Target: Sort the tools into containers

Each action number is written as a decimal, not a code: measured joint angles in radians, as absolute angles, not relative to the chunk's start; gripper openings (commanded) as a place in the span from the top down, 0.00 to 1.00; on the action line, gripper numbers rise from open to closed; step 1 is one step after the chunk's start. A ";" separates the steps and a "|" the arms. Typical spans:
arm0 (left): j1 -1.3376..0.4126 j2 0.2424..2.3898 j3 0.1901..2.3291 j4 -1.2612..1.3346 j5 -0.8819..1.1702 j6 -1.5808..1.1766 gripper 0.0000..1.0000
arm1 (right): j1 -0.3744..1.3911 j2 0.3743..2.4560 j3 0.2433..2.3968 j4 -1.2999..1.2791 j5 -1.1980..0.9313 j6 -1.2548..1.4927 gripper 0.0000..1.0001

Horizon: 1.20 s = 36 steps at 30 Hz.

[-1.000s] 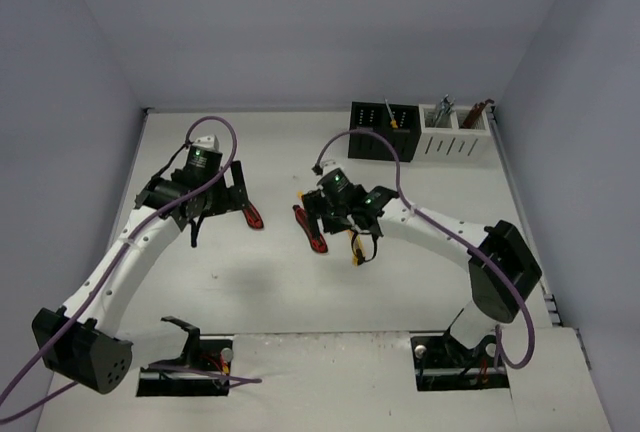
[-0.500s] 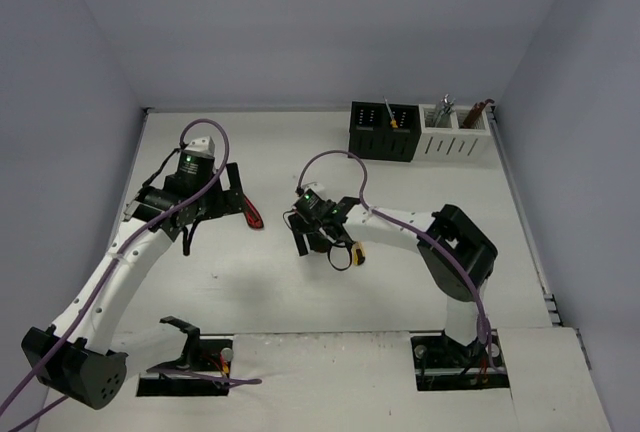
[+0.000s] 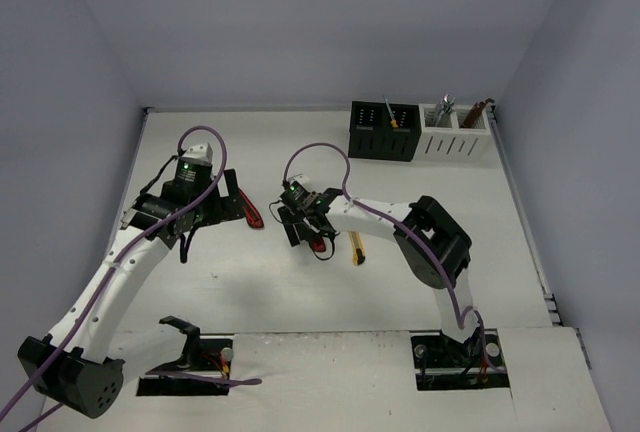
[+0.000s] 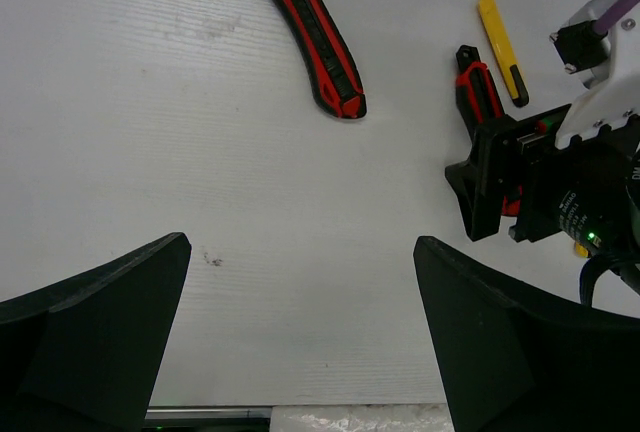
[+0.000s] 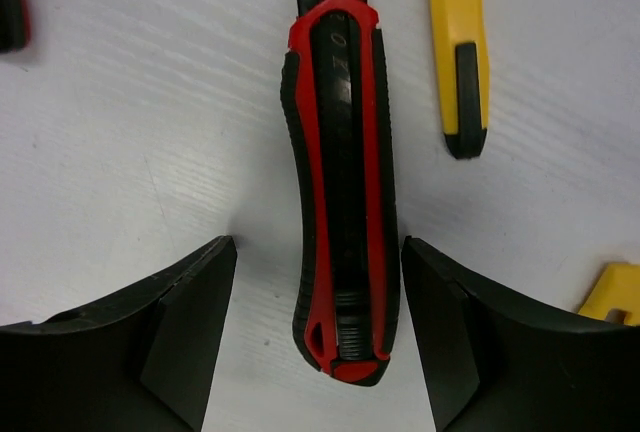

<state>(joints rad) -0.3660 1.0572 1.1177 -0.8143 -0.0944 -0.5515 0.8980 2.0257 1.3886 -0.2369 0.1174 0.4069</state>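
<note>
the right gripper [image 5: 318, 287] was found low over the table [image 3: 480, 252], near its middle, its fingers [image 5: 170, 322] parted and standing either side of a red-black knife [image 5: 340, 182]. a strip of bare table showed between the left-hand finger and the handle; the other finger stood just beside the handle (contact there could not be confirmed), so the knife lay flat and not clamped. a yellow knife [image 5: 458, 52] lay just beside it, roughly parallel and apart from it, and a second yellow piece [image 5: 615, 292] showed at the frame's edge, too cropped to identify. the left gripper [image 4: 300, 332] hovered over the left half of the table with its fingers spread wide and nothing between them; the other red-black knife [image 4: 312, 37] lay flat ahead of it, untouched. the black box [image 3: 382, 142] and the white box [image 3: 455, 142] stood side by side at the far right of the table, well apart from both grippers. an orange-handled screwdriver [image 3: 392, 118] stood in the black box, silver wrenches [image 3: 444, 107] in the white one's left compartment, and reddish tools [image 3: 478, 110] in its right, their type unclear.
</note>
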 measured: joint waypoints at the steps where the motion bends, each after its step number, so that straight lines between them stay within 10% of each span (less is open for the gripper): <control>1: -0.366 1.056 1.117 -0.814 -0.094 -0.552 0.06 | 0.897 2.038 1.407 -0.239 0.120 0.400 0.37; 13: -0.366 1.038 1.114 -0.815 -0.100 -0.550 0.06 | 0.865 2.182 1.620 -0.276 0.124 0.326 0.42; 26: -0.366 1.021 1.097 -0.824 -0.117 -0.530 0.06 | 0.848 2.225 1.714 -0.339 0.113 0.254 1.00; 36: -0.366 1.019 1.097 -0.824 -0.137 -0.526 0.06 | 0.799 2.193 1.959 -0.400 0.148 0.143 1.00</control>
